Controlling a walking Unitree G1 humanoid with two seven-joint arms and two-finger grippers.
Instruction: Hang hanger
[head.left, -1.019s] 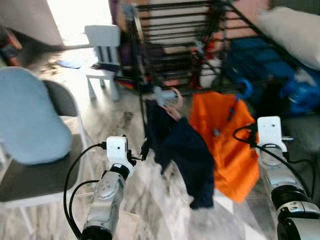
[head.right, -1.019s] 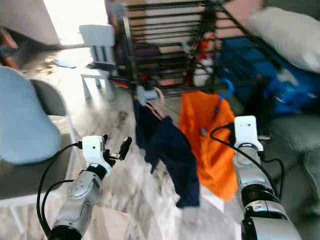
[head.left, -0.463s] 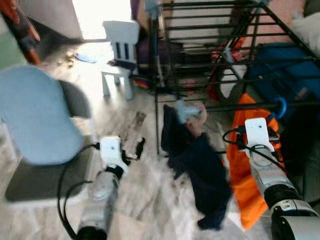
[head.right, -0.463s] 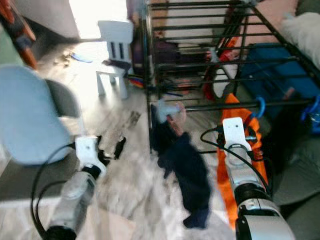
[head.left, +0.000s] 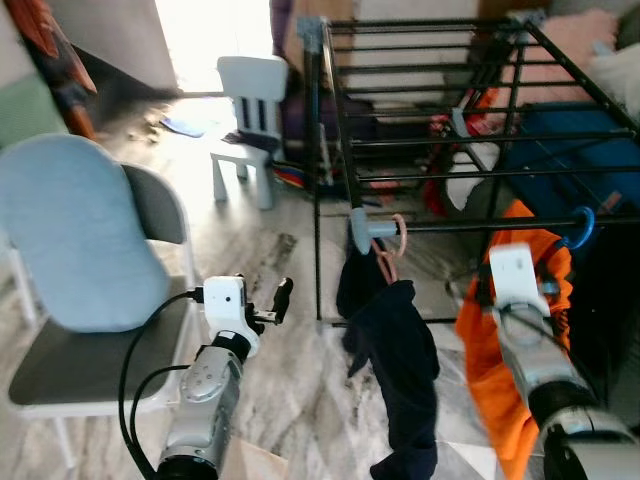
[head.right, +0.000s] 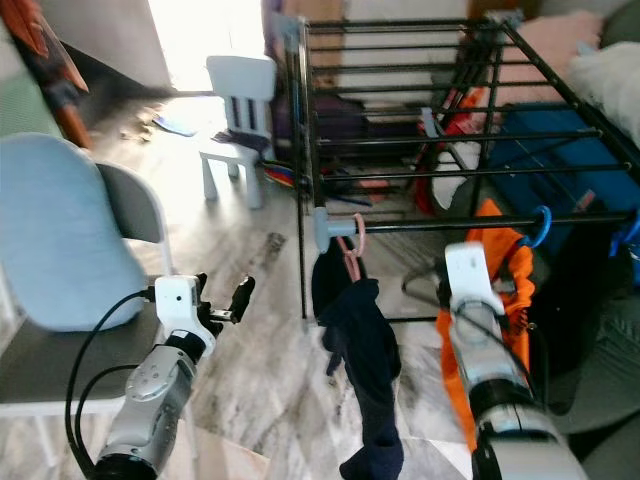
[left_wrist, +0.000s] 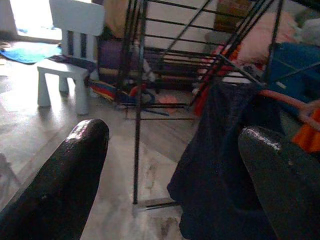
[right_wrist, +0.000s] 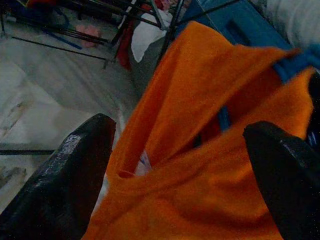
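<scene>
A robot faces a black drying rack (head.left: 430, 120) with 2 garments already hanging from its front bar.

A pink hanger (head.left: 392, 245) hooks over the front bar beside a grey corner joint, carrying a dark navy garment (head.left: 400, 370) that droops toward the marble floor (head.left: 290, 390). To its right, an orange garment (head.left: 520, 340) hangs from a blue hanger (head.left: 578, 225). The left claw (head.left: 270, 305) is held out low, left of the navy garment, its 2 fingers spread wide and empty. The right claw (right_wrist: 175, 165) points at the orange garment, fingers wide apart, gripping nothing. A grey chair (head.left: 90, 270) with a pale blue cushion stands at left; a small white chair (head.left: 250, 110) sits farther back.
</scene>
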